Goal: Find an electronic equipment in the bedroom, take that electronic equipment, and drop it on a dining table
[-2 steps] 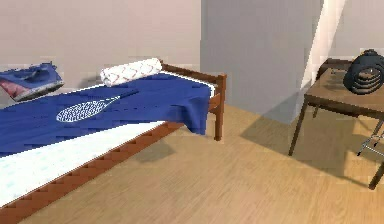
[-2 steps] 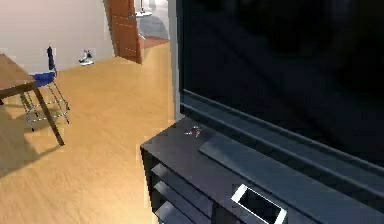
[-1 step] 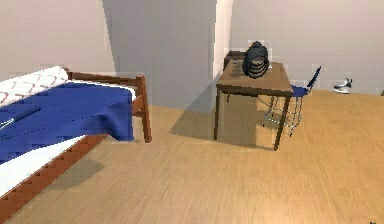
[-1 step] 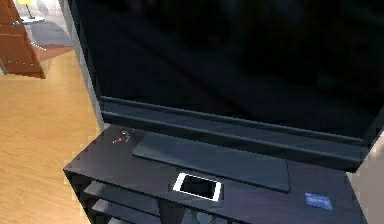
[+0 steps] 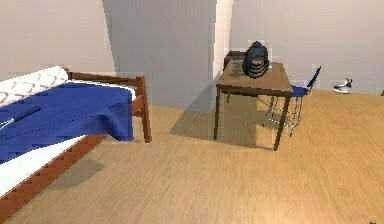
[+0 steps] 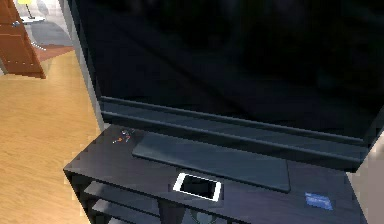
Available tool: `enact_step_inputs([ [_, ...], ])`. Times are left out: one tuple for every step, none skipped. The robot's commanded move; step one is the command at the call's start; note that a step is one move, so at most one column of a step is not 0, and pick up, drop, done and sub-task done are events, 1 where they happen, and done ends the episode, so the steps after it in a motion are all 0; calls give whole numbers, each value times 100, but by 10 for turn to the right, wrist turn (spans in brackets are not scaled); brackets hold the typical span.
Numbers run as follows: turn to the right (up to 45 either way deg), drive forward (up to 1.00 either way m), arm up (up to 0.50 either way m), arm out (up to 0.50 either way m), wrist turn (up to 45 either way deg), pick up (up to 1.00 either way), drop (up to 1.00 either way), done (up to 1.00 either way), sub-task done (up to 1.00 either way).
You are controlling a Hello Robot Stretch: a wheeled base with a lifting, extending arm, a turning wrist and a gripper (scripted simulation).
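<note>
We see a bed (image 5: 143, 108) under a blue blanket (image 5: 75, 112), a backpack (image 5: 256, 60) on a wooden desk (image 5: 275, 80), and a blue chair (image 5: 306, 86) just beside it.

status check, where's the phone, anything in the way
white phone flat on dark stand, near front edge. big tv behind it. small item apart, farther left.

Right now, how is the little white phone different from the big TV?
The phone is small; the television is huge beside it. The phone lies flat on the dark stand; the television stands upright on it. The phone looks white; the television's screen is black. Both are flat rectangles sharing the same stand.
</note>
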Motion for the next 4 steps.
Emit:
enact_step_inputs([
  [0,0,34,0,0,0,0,0,0],
  [0,0,0,20,0,0,0,0,0],
  [0,0,0,0,450,0,0,0,0],
  [0,0,0,0,450,0,0,0,0],
])
